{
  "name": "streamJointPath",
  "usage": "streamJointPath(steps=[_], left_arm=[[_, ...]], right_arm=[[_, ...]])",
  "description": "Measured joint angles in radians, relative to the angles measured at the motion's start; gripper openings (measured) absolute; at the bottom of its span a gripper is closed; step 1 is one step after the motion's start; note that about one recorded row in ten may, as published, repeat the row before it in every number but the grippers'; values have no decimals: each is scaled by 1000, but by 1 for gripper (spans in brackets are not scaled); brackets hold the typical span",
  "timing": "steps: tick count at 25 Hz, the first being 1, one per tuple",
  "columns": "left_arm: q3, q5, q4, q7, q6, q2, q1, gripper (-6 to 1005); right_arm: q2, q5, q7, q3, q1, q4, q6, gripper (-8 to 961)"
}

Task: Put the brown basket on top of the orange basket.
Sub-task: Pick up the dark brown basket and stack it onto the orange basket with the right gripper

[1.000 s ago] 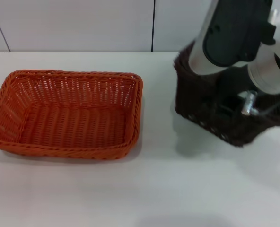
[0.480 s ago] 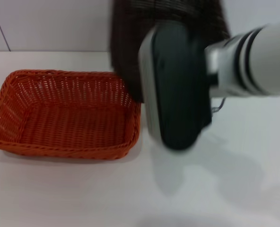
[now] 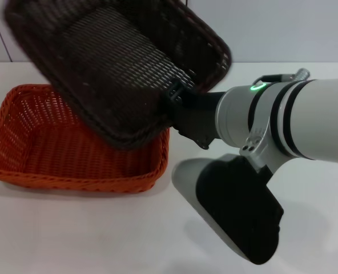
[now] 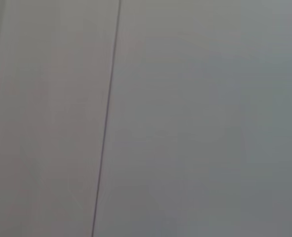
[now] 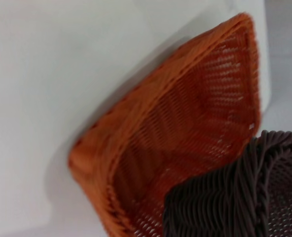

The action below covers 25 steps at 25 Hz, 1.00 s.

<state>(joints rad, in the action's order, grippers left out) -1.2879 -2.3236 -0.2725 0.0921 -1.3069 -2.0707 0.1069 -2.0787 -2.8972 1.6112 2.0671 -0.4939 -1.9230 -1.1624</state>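
The brown basket [image 3: 112, 63] hangs tilted in the air, its lower edge over the right part of the orange basket [image 3: 55, 148]. My right gripper [image 3: 177, 94] is shut on the brown basket's rim at its right side. The orange basket sits flat on the white table at the left. In the right wrist view the brown basket's corner [image 5: 225, 197] overlaps the orange basket's inside [image 5: 185, 123]. My left gripper is out of view; the left wrist view shows only a wall.
The white table [image 3: 89, 228] lies in front of the orange basket. My right arm's dark wrist housing [image 3: 237, 211] hangs low over the table's front right. A grey panelled wall [image 4: 185, 118] stands behind the table.
My right gripper has lifted the brown basket off the table at the right and swung it left, to above the orange basket. The orange basket has not moved.
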Motion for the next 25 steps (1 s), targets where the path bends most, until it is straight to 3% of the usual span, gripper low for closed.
streamJointPath(steps=[15, 25], left_arm=[[-8, 7, 2, -3, 19, -2, 23, 757], [-3, 7, 1, -5, 19, 1, 26, 757]], right_arm=[[3, 139, -467, 27, 59, 179, 217, 167], [4, 167, -449, 9, 64, 232, 333, 166]])
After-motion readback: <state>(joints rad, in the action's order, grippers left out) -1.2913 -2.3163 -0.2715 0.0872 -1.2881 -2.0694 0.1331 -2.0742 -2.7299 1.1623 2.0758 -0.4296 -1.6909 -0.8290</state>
